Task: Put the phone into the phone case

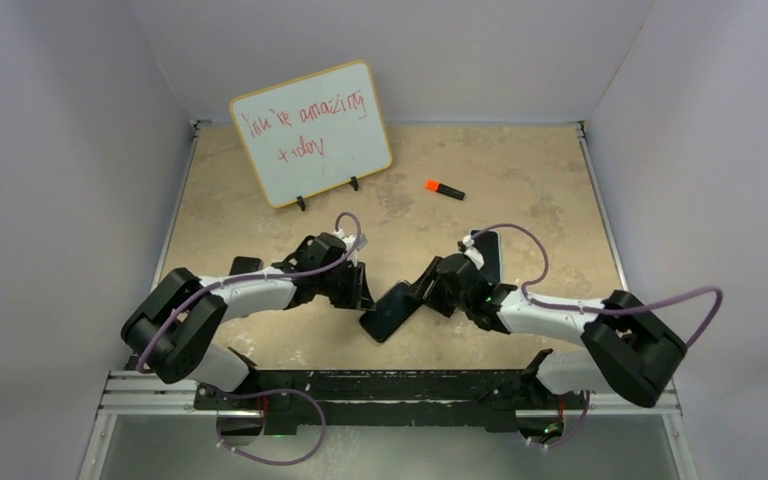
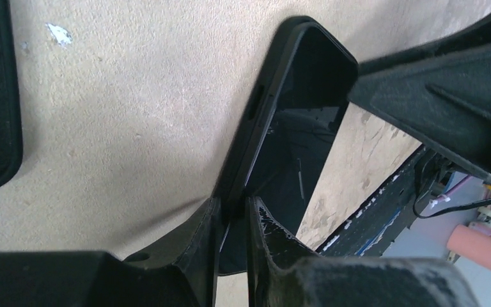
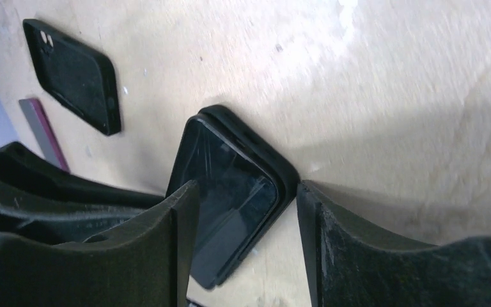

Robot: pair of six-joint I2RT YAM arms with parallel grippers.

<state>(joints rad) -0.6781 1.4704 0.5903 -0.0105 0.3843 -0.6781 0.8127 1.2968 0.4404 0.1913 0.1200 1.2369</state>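
Two grippers work on the phone (image 1: 385,315), which lies mid-table between the arms.
Only the left wrist view shows the left gripper (image 2: 233,211) pinched on the phone's edge. Both wrist views show the phone case (image 3: 265,150) rimming it, the right one with a second case (image 3: 77,77) beyond. The right gripper (image 3: 246,192) straddles one end with its jaws apart, and whether it grips is unclear. From above it hides the phone's far end, and the long axis runs near-left to far-right. A whiteboard (image 1: 310,133) and an orange marker (image 1: 444,189) sit behind.
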